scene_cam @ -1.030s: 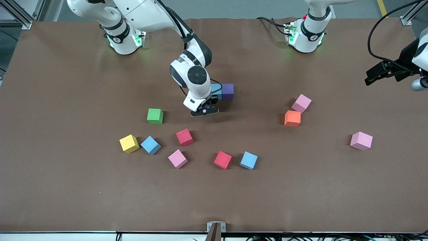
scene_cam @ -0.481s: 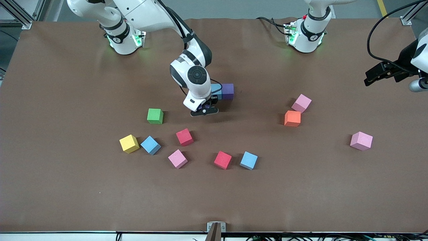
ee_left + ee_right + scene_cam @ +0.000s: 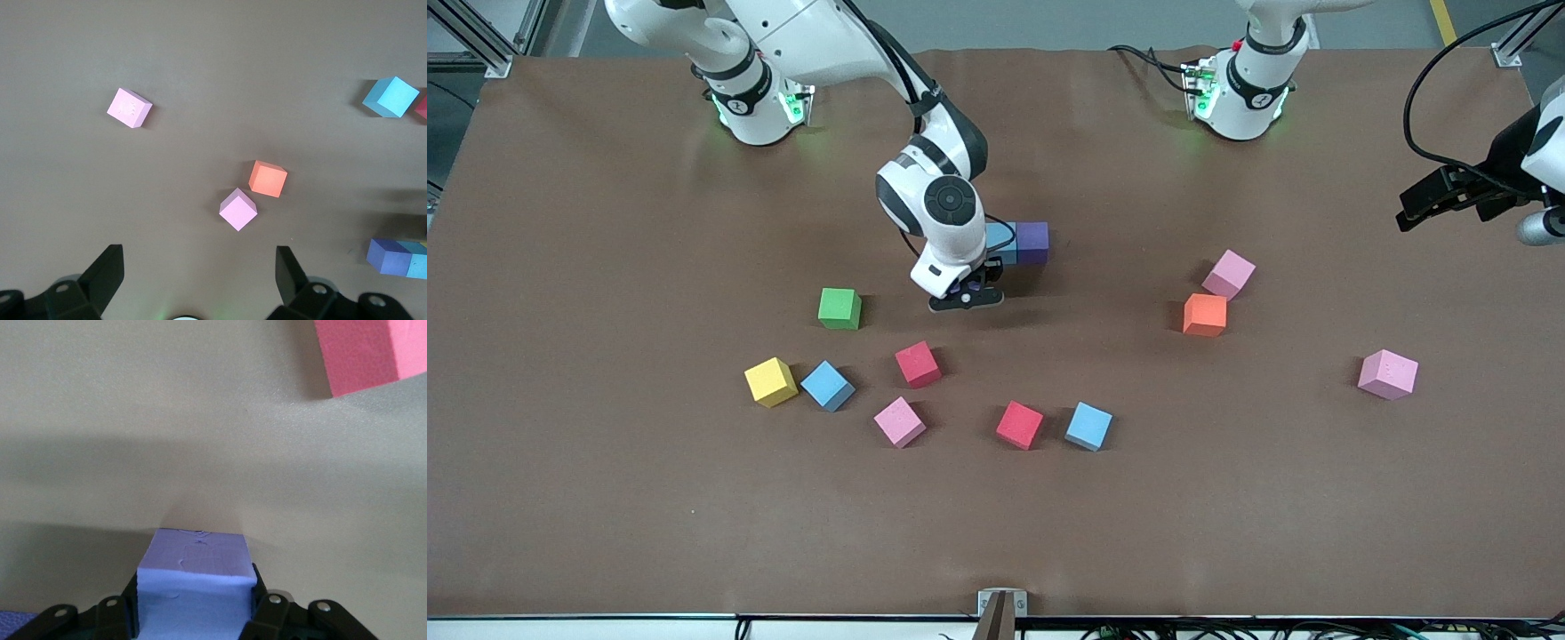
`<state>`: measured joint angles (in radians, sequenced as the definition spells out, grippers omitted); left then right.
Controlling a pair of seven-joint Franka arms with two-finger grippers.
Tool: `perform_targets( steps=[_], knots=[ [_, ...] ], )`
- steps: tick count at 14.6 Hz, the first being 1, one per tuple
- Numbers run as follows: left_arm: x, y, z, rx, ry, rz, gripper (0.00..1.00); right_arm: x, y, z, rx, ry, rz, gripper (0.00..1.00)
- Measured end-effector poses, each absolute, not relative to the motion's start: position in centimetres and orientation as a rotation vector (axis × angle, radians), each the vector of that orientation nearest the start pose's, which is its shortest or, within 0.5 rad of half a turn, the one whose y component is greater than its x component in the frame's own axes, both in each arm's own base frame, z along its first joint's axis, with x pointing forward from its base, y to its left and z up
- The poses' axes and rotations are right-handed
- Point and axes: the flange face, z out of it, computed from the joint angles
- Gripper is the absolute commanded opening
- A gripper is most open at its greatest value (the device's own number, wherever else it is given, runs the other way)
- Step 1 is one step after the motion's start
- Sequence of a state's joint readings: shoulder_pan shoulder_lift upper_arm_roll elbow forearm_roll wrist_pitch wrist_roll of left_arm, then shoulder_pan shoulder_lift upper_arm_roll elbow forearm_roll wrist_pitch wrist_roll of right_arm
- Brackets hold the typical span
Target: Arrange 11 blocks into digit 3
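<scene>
My right gripper (image 3: 966, 294) is shut on a purple block (image 3: 197, 577), held low over the table next to a blue block (image 3: 999, 240) and a second purple block (image 3: 1033, 242), which touch each other. My left gripper (image 3: 1414, 206) hangs open and empty over the left arm's end of the table; its fingers (image 3: 107, 267) frame bare table. Loose blocks lie nearer the camera: yellow (image 3: 770, 381), blue (image 3: 827, 385), red (image 3: 918, 364), pink (image 3: 899, 421), red (image 3: 1019, 424), blue (image 3: 1088, 426). An orange block (image 3: 1205, 314) touches a pink one (image 3: 1228, 273).
A green cube (image 3: 839, 308) sits toward the right arm's end from the held block. Another pink cube (image 3: 1387, 373) lies alone toward the left arm's end. A red block's corner (image 3: 363, 353) shows in the right wrist view.
My right gripper has shifted slightly toward the right arm's end with the purple block still in it. The left arm has barely moved.
</scene>
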<state>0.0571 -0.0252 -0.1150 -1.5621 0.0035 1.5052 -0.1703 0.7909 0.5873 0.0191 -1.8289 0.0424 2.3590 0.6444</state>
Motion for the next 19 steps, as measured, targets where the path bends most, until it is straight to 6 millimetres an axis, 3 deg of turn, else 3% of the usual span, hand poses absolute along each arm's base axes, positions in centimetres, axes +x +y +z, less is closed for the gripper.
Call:
perform_targets(
  steps=[19],
  knots=[
    [54.34, -2.61, 63.47, -3.129, -0.193, 0.010, 1.00, 43.63, 47.09, 20.57, -3.156, -0.206, 0.091, 0.00]
  ],
)
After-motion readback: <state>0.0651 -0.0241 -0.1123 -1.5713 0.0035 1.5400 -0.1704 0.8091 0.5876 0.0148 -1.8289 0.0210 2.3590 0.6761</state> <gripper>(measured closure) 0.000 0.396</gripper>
